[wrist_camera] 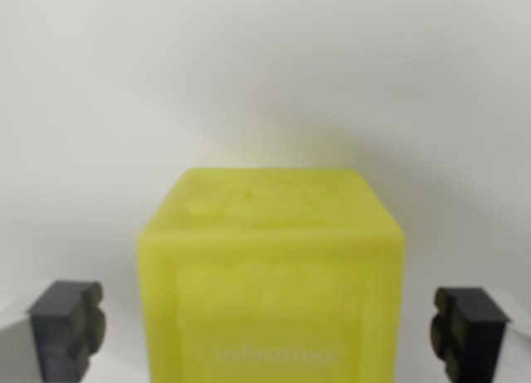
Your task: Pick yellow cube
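The cube (271, 283) is seen at six o'clock on the bench (265, 76), centred between the fingers (68, 327) of the tool (270, 332), which are spread apart and clear of its sides. The approach looks complete; closing on the cube is judged the next requirement.

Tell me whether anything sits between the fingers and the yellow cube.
Nothing visible does. The yellow cube sits between the two dark fingers, with only bare pale surface in the gap on each side. The gripper is open, its fingers apart from the cube.
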Motion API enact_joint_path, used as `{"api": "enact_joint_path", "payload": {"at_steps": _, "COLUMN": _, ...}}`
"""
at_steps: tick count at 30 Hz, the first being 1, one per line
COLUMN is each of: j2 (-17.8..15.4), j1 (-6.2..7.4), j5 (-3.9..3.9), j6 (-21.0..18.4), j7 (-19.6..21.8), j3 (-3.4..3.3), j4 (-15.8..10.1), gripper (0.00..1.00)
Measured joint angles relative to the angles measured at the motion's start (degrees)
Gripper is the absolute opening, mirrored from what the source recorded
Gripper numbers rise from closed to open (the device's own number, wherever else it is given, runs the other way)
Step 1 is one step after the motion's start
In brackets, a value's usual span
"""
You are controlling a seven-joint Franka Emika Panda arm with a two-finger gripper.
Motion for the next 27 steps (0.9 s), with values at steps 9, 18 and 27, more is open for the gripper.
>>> {"api": "enact_joint_path", "payload": {"at_steps": 9, "j2": 2.9, "j1": -0.09, "j5": -0.55, "j6": 2.1, "j7": 0.4, "j3": -0.03, "j4": 0.8, "gripper": 1.00}}
{"api": "enact_joint_path", "payload": {"at_steps": 18, "j2": 3.5, "j1": -0.26, "j5": -0.95, "j6": 2.6, "j7": 0.7, "j3": 0.04, "j4": 1.0, "gripper": 0.00}}
{"api": "enact_joint_path", "payload": {"at_steps": 27, "j2": 0.9, "j1": -0.24, "j5": -0.50, "j6": 0.8, "j7": 0.3, "j3": 0.12, "j4": 0.3, "gripper": 0.00}}
